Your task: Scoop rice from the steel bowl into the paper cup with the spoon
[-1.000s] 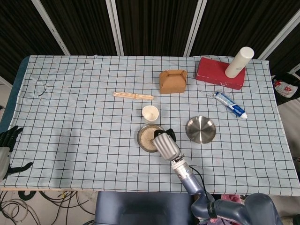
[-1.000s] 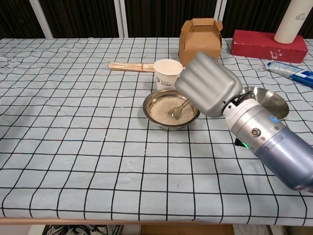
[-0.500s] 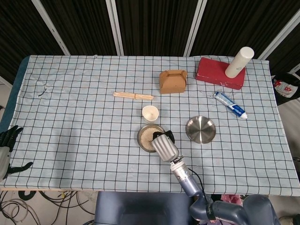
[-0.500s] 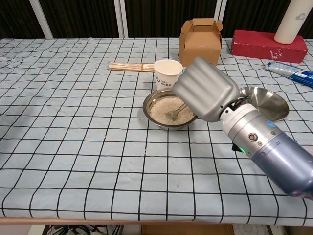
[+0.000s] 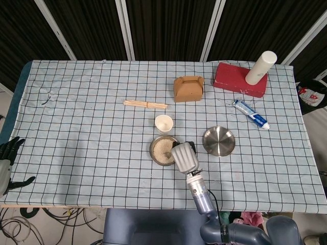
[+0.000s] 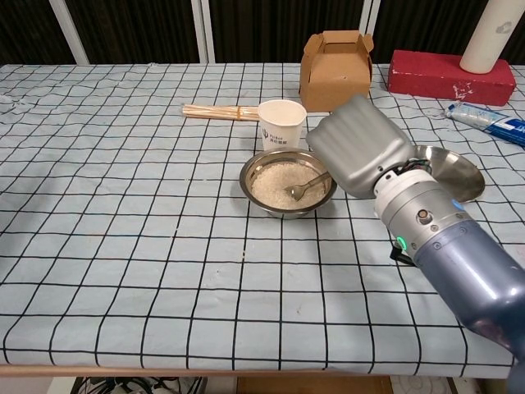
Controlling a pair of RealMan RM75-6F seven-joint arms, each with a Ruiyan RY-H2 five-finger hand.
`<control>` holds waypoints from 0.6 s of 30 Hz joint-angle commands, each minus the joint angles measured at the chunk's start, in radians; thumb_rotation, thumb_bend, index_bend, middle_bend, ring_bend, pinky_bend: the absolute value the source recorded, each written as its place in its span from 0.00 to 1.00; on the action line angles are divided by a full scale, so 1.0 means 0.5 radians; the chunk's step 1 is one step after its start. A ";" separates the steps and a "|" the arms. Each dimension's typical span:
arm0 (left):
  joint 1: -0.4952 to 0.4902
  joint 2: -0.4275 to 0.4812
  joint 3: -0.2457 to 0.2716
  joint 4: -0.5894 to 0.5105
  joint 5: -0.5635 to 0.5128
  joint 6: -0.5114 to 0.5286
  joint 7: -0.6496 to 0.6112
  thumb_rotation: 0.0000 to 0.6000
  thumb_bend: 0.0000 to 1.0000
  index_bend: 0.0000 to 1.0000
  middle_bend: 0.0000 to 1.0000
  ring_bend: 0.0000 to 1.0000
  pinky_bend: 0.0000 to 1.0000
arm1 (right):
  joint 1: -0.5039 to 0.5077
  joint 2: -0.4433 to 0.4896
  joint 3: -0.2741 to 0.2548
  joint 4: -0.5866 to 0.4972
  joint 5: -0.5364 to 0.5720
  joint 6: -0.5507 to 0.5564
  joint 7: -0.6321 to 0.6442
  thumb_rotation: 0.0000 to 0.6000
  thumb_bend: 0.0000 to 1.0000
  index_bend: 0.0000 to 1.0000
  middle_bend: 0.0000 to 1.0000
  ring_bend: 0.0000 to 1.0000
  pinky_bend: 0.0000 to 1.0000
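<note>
A steel bowl full of white rice stands mid-table. Just behind it is the white paper cup, upright. A metal spoon has its head in the rice, its handle running right under my right hand. That hand holds the handle; its back faces the cameras and hides the fingers. My left hand hangs off the table's left edge, fingers spread, holding nothing.
An empty steel bowl lies right of my right hand. Behind the cup are a bundle of wooden sticks, a brown cardboard box, a red block bearing a white cylinder, and a blue-white tube.
My right hand has moved down a little. The spoon head has moved a little to the right in the rice. The left hand is still.
</note>
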 commanded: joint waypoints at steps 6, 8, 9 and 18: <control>-0.001 -0.003 0.002 0.002 0.002 -0.001 0.004 1.00 0.02 0.00 0.00 0.00 0.00 | -0.018 0.009 0.039 -0.093 0.095 0.014 -0.005 1.00 0.42 0.63 1.00 1.00 1.00; 0.000 -0.003 0.002 0.002 0.002 0.000 0.005 1.00 0.02 0.00 0.00 0.00 0.00 | -0.017 0.012 0.041 -0.105 0.103 0.018 -0.005 1.00 0.42 0.63 1.00 1.00 1.00; 0.000 -0.004 0.002 0.003 0.003 0.001 0.006 1.00 0.02 0.00 0.00 0.00 0.00 | -0.017 0.013 0.043 -0.111 0.108 0.022 -0.002 1.00 0.42 0.63 1.00 1.00 1.00; 0.000 -0.005 0.003 0.004 0.003 0.001 0.009 1.00 0.02 0.00 0.00 0.00 0.00 | -0.012 0.020 0.061 -0.166 0.150 0.059 0.016 1.00 0.42 0.63 1.00 1.00 1.00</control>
